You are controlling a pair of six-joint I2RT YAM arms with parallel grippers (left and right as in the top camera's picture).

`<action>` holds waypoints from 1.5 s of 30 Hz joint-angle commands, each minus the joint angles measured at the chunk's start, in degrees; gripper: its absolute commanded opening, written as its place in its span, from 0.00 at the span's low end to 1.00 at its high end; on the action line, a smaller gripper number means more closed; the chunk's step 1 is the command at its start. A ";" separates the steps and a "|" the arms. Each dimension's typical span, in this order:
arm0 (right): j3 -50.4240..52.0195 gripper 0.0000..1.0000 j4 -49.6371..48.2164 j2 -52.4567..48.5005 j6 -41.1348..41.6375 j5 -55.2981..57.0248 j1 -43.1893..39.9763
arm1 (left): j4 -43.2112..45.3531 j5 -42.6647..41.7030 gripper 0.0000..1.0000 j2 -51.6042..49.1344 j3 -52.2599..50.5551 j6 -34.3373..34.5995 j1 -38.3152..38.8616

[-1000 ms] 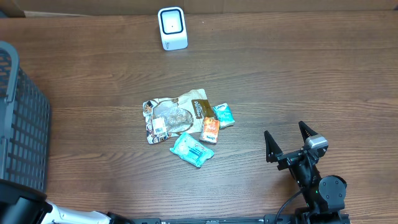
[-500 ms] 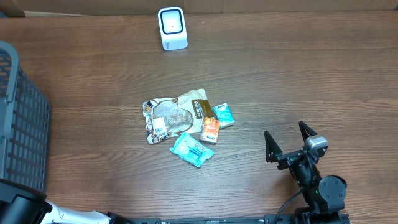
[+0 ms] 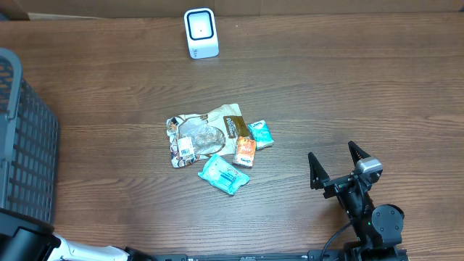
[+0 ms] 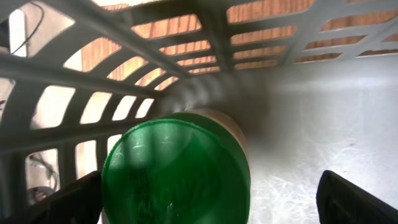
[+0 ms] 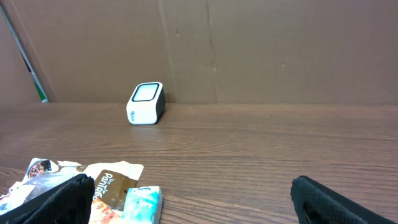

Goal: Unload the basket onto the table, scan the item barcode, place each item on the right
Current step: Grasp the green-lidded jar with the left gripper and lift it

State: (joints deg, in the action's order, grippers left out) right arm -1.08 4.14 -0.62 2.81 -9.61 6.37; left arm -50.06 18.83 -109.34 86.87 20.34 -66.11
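In the left wrist view, a round container with a green lid [image 4: 177, 171] stands upright inside the grey basket [image 4: 74, 68]. My left gripper [image 4: 214, 202] is open around it. Its left finger is close beside the lid and its right finger [image 4: 354, 199] stands well apart. No barcode shows on the container. The white scanner [image 3: 201, 32] stands at the table's far edge, also seen from the right wrist as a small scanner [image 5: 145, 102]. At the front right my right gripper [image 3: 330, 149] is open and holds nothing.
A pile of packets lies mid-table: a large snack bag [image 3: 206, 134], an orange packet [image 3: 245, 152] and two teal packets [image 3: 260, 134] [image 3: 224, 174]. The grey basket [image 3: 25, 138] fills the left edge. A cardboard wall [image 5: 249, 43] backs the table.
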 commanded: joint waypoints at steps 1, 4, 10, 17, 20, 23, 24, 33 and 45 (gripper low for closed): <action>0.61 1.00 -0.17 0.46 0.15 0.52 -0.24 | 1.27 -5.40 0.90 -0.09 -0.57 -2.89 0.02; 0.61 1.00 -0.17 0.46 0.15 0.52 -0.24 | 2.23 -9.62 0.87 -0.09 -0.57 -5.03 0.52; 0.61 1.00 -0.17 0.46 0.15 0.52 -0.24 | 2.99 -11.50 0.87 -0.09 -0.57 -6.32 2.73; 0.61 1.00 -0.17 0.46 0.15 0.52 -0.24 | 5.09 -11.45 0.88 -0.09 -0.57 -8.81 6.54; 0.61 1.00 -0.17 0.46 0.15 0.52 -0.24 | 5.79 -11.43 0.89 -0.09 -0.57 -8.81 7.74; 0.61 1.00 -0.17 0.46 0.15 0.52 -0.24 | 6.43 -11.45 0.89 -0.09 -0.57 -9.07 8.61; 0.61 1.00 -0.17 0.46 0.15 0.52 -0.24 | 6.69 -11.45 0.89 -0.09 -0.57 -9.62 8.90; 0.61 1.00 -0.17 0.46 0.15 0.52 -0.24 | 8.57 -10.80 0.89 -0.09 -0.57 -12.46 9.09; 0.61 1.00 -0.17 0.46 0.15 0.52 -0.24 | 8.24 -8.83 0.84 -0.11 -0.57 -12.63 8.70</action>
State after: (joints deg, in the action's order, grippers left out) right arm -1.08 4.12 -0.62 2.83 -9.61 6.37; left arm -41.93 8.51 -109.34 86.70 8.75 -57.08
